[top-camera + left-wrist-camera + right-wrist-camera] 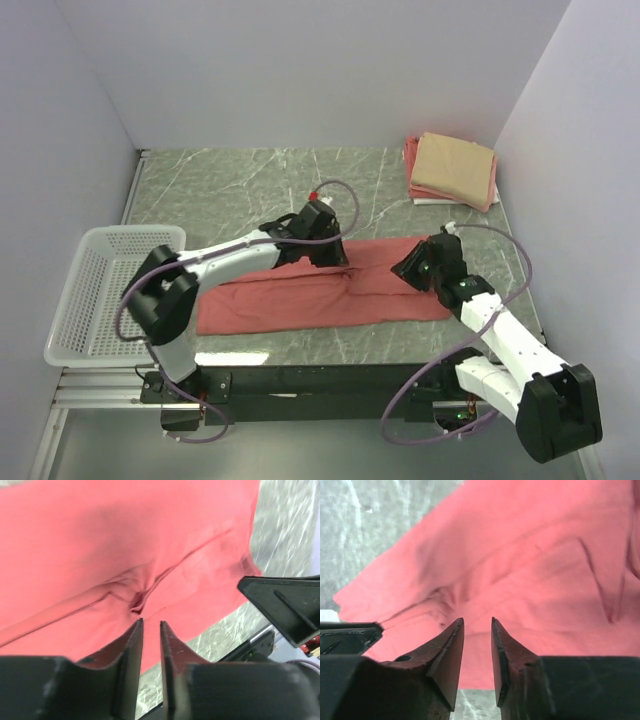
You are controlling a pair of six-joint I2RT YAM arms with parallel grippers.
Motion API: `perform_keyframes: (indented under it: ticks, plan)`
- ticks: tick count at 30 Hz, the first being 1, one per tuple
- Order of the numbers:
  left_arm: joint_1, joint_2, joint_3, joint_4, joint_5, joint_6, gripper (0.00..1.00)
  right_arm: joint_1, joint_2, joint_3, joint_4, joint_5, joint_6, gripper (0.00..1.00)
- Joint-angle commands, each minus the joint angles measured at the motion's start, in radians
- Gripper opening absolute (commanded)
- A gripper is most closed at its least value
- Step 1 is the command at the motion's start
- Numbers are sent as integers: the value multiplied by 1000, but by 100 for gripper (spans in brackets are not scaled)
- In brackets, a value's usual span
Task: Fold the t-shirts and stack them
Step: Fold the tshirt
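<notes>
The salmon-red t-shirt [330,290] lay across the lower centre of the top view as a long folded band, flat on the worktop [230,190]. The left tool [151,625] was released: its jaws stood slightly parted above the cloth's upper edge with nothing between them. The right tool [477,622] was likewise released over the band's right end. A small pucker [137,600] sat just ahead of the left tips. Both tools were probably placed along one edge so the band could be lifted evenly for the next fold. The folded tan t-shirt [455,168] rested on the pink t-shirt [412,160] at upper right, forming the stack.
</notes>
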Motion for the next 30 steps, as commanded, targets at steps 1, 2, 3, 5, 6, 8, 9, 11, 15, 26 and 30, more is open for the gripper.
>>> perform_keyframes:
  ticks: [1, 2, 3, 5, 6, 8, 9, 11, 15, 26, 30]
  plan:
    - [23, -94, -69, -70, -97, -35, 19, 36, 36, 107, -78, 89, -49, 37]
    - [31, -111, -127, -68, -129, -44, 16, 50, 59, 128, -96, 102, -54, 40]
    - [40, -149, -160, -67, -151, -53, 15, 79, 100, 168, -104, 123, -60, 44]
    - [63, -186, -250, -78, -195, -73, 12, 107, 143, 202, -138, 197, -69, 48]
    - [66, -218, -276, -85, -220, -75, 11, 116, 183, 234, -148, 215, -72, 50]
    - [72, -240, -344, -95, -261, -82, 8, 135, 219, 254, -162, 255, -83, 54]
    - [75, -254, -359, -98, -275, -84, 7, 139, 249, 267, -165, 267, -84, 58]
    - [77, -268, -399, -108, -324, -98, 5, 148, 280, 276, -162, 281, -86, 59]
    - [77, -268, -419, -139, -407, -116, 4, 168, 386, 310, -156, 301, -87, 61]
    - [61, -191, -473, -144, -407, -151, 1, 224, 665, 431, -133, 268, -109, 59]
    - [23, -209, -494, -157, -375, -184, 1, 266, 783, 530, -167, 261, -136, 59]
